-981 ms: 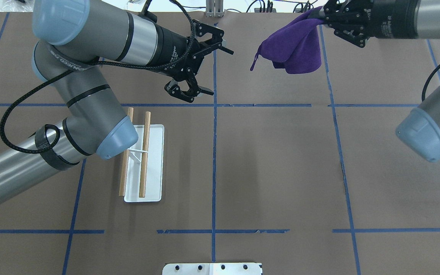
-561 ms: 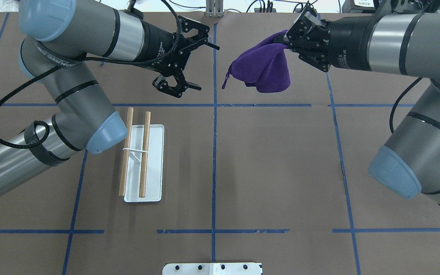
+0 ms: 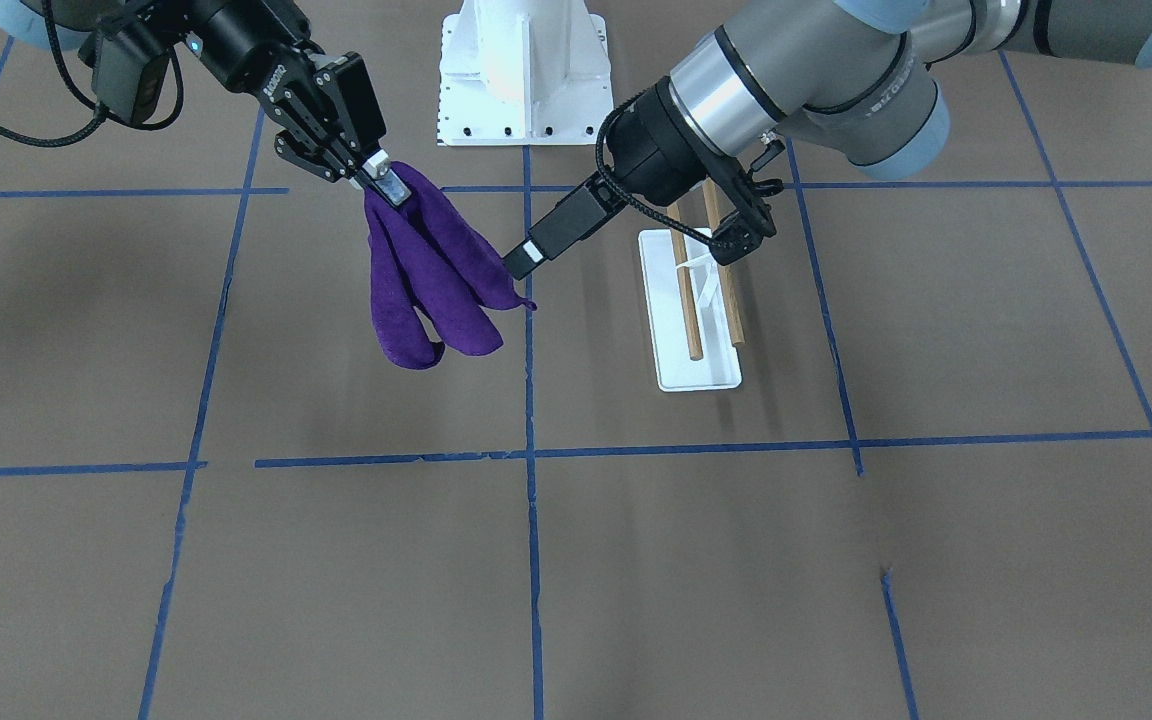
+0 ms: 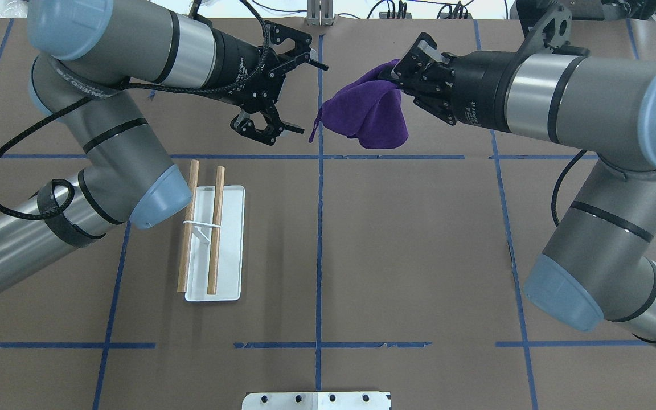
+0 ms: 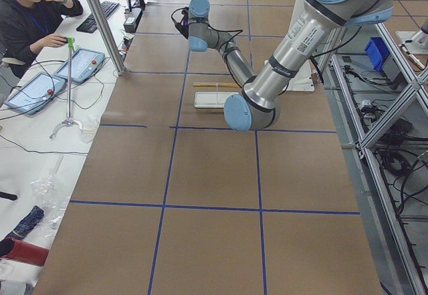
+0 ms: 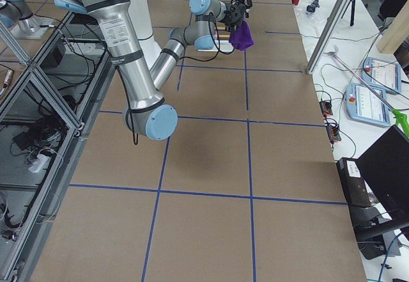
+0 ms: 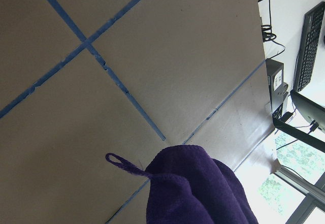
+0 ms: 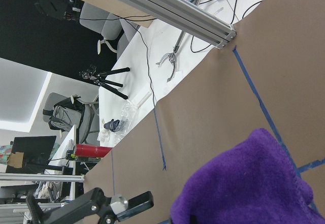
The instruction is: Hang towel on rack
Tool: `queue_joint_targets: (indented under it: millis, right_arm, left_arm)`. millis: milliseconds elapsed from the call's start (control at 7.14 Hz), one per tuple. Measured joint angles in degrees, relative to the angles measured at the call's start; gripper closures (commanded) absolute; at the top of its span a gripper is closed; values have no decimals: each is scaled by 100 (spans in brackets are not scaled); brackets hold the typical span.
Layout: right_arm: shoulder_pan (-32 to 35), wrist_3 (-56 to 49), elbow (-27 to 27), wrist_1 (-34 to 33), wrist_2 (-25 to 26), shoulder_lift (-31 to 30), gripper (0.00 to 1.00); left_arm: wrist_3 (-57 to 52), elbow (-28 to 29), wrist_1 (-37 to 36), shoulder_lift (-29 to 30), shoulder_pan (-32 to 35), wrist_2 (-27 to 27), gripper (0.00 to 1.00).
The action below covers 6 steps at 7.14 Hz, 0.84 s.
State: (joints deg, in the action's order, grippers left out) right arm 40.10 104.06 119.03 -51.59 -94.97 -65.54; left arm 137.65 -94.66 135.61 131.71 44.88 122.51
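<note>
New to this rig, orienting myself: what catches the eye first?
A floppy deep purple cloth towel dangles above the table's far middle, pinched in the right end effector. The left end effector gapes open beside it, and the white rack with two wooden dowel rods stands bare on the left.

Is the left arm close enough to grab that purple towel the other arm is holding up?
Probably yes. The left gripper is open and faces the towel, which hangs from the right gripper. Only open space shows between them, and the rack sits well clear of that path.
</note>
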Motion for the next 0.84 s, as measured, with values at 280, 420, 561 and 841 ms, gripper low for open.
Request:
queue_joint_targets:
  millis: [280,420,561,841]
  right_arm:
    - [-106,0,16,0,105,37,100]
    - [-146,0,30,0,139,39,100]
    - [-174,0,47,0,170,41,100]
    - [-199,0,72,0,187,41,100]
  left_arm:
    - [154,0,23,27,-4,-6,0]
    - [203,0,30,39,-5,-7,1]
    - [225,0,34,52,-8,-7,2]
    - [237,-1,38,95,-16,-7,2]
